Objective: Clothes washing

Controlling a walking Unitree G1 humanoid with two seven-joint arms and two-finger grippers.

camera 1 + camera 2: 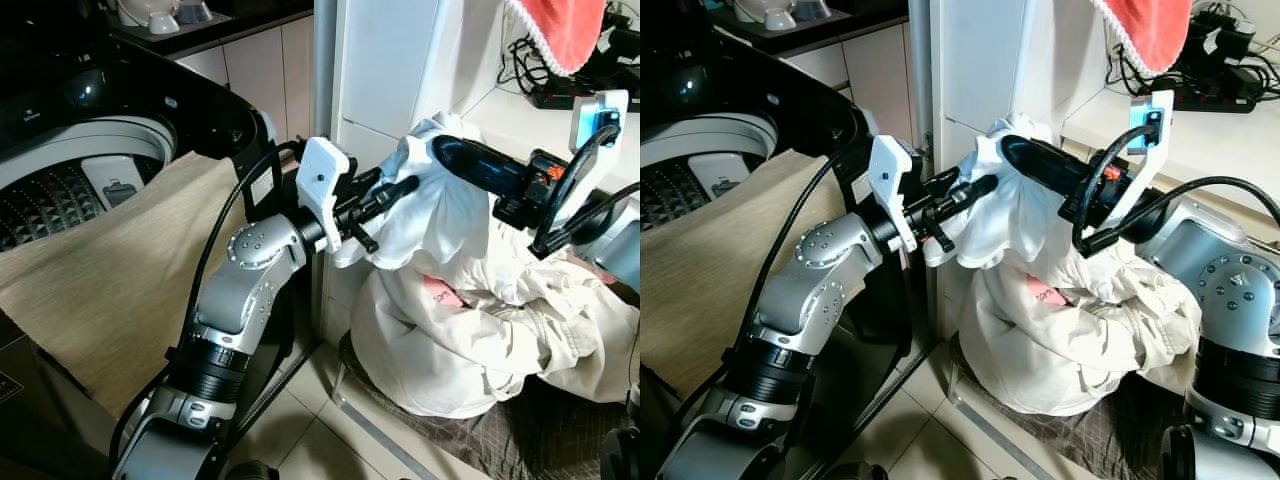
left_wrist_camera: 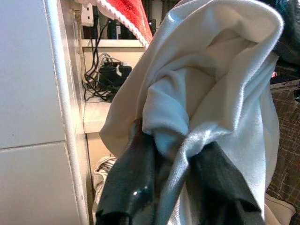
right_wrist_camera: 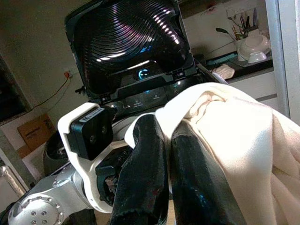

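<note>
Currently clamped by both: left hand (image 1: 385, 205) and right hand (image 1: 450, 152), each with fingers closed on the white garment (image 1: 440, 290), raised above the heap on the checked cloth (image 1: 500, 440) on the floor, beside the open washing machine (image 1: 80, 170) draped with beige fabric (image 1: 110, 280).

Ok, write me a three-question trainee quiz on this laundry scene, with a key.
1. True or false: both the left gripper and right gripper are shut on the white garment.
2. The washing machine lid is: A open, B closed.
3. What colour is the cloth hanging above the shelf?

Key: 1 true. 2 A. 3 red.
</note>
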